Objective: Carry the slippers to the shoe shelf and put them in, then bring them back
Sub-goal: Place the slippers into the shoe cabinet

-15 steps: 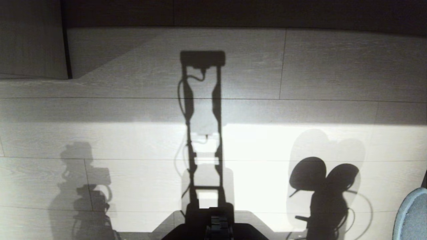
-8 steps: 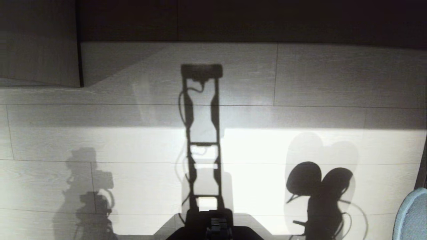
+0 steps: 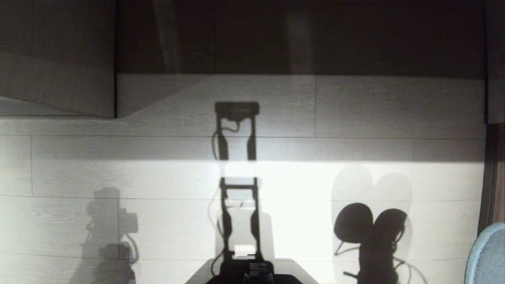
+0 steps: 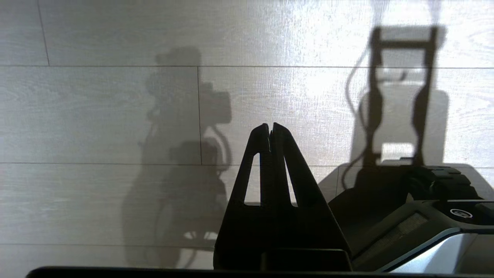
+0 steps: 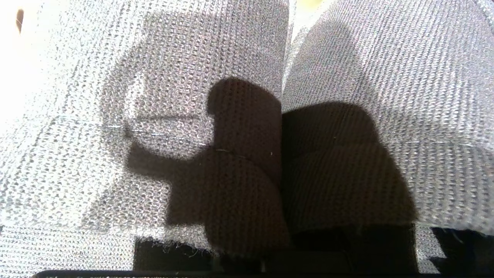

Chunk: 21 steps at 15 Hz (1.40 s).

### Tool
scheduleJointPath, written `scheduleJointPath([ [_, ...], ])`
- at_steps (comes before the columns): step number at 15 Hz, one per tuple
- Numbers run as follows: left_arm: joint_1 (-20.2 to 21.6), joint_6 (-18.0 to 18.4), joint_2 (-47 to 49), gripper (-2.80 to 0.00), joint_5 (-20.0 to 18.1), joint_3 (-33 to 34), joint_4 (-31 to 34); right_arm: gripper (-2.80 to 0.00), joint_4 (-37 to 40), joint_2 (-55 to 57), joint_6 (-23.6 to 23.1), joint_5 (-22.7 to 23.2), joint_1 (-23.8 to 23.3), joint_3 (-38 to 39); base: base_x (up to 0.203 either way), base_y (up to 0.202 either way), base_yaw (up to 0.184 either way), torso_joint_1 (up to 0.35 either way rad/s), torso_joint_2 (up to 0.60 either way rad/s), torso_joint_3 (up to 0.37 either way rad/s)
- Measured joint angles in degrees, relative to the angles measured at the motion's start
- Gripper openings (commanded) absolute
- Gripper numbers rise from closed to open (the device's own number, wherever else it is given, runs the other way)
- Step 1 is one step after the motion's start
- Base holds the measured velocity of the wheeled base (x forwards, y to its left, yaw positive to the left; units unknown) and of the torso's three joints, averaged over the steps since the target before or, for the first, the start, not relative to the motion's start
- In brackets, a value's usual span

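Grey knit fabric of the slippers fills the right wrist view: two rounded uppers side by side, pressed close to the camera. They cover the right gripper's fingers, which are shut on them. In the head view neither arm shows; only the pair's shadow lies on the floor at the right, hanging from the arm's shadow. My left gripper is shut and empty above pale floor planks. Along the head view's top runs a wide dark recess with a pale wood side panel; I cannot tell whether it is the shoe shelf.
Pale wood-grain floor spreads ahead, brightly lit in the middle, with my own torso's shadow across it. My base sits at the bottom edge. A light blue rounded object stands at the bottom right. A dark upright borders the right.
My body has risen or tilted back: the whole floor has slid down the picture and more of the dark recess shows at the top. The slippers' shadow keeps its shape.
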Motion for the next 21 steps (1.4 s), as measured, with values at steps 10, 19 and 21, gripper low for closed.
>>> scheduleJointPath([
  [10,0.0,0.0,0.0,-2.80,0.0,0.0,0.0,-2.80,0.0,0.0,0.0,0.0,0.0,0.0,0.000,0.000,0.000,0.004,0.00,0.200],
  [19,0.0,0.0,0.0,-2.80,0.0,0.0,0.0,-2.80,0.0,0.0,0.1,0.0,0.0,0.0,0.000,0.000,0.000,0.003,0.00,0.201],
  [21,0.0,0.0,0.0,-2.80,0.0,0.0,0.0,-2.80,0.0,0.0,0.0,0.0,0.0,0.0,0.000,0.000,0.000,0.006,0.00,0.208],
])
